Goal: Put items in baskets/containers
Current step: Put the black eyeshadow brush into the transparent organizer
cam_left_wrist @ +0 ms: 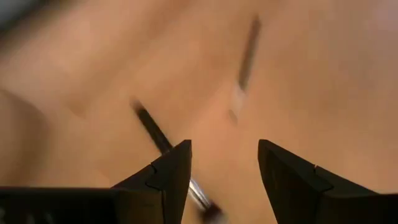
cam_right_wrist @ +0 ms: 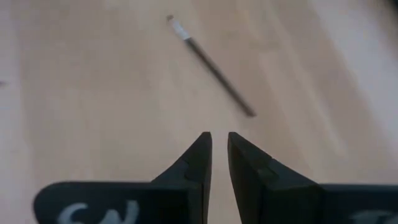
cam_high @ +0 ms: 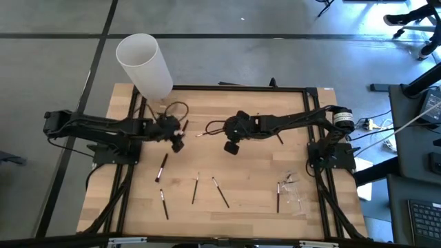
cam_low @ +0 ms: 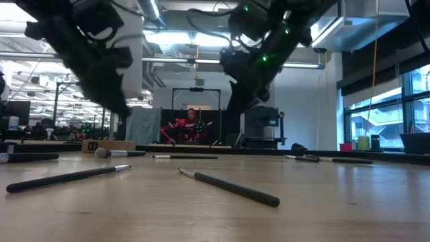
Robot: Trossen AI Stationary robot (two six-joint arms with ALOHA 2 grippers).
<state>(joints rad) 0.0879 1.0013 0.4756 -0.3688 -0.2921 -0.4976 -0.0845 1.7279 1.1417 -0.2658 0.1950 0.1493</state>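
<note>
Makeup brushes lie scattered over the bench, none gripped by either arm. Left end effector, left of centre in the high view, has its fingers spread and empty; one brush passes just under its left finger in the wrist view. Right end effector, at frame centre, has its fingers nearly pressed together with a thin gap, pinching nothing; a single brush lies ahead of it.

Progress, as judged: early. At least five brushes remain loose across the lower half of the high view, including brush near left arm and central brush. The clear container, lower right, shows only as glints; whether it holds anything I cannot tell.

Orientation: central brush runs diagonally, upper left to lower right. The brush near left arm has its long axis near vertical in frame, leaning slightly right at the top.
</note>
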